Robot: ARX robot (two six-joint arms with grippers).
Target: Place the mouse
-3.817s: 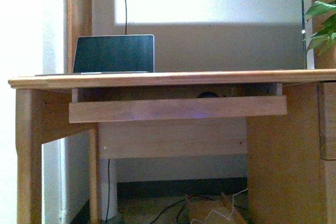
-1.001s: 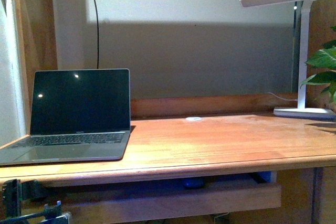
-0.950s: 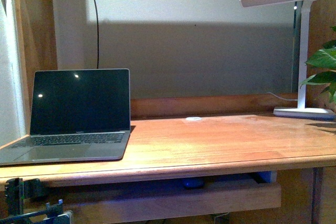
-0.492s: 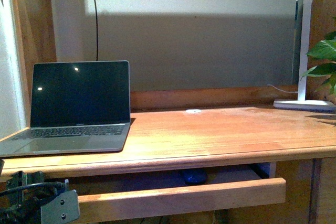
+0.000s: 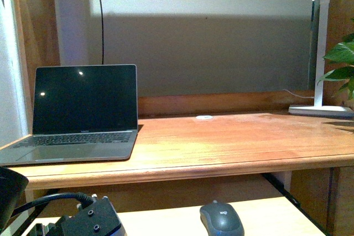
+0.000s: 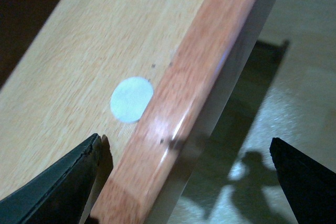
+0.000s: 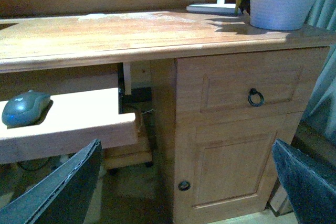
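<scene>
The mouse (image 5: 221,219) lies ungrasped on the pull-out tray (image 5: 160,222), left gripper (image 6: 185,141) and right gripper (image 7: 186,142) both spread wide and empty, so pickup and placing lie ahead.

Dark grey domed plastic mouse (image 5: 221,219), pale wooden pull-out shelf (image 5: 160,222), orange-brown wooden desktop (image 5: 232,142), silver black-screened laptop (image 5: 84,111).

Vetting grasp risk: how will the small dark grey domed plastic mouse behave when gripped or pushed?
The dark grey domed mouse looks rigid, probably light. Its smooth dome could slip in a pinch. Flat on the pale wooden pull-out tray, it would likely slide, not roll.
</scene>
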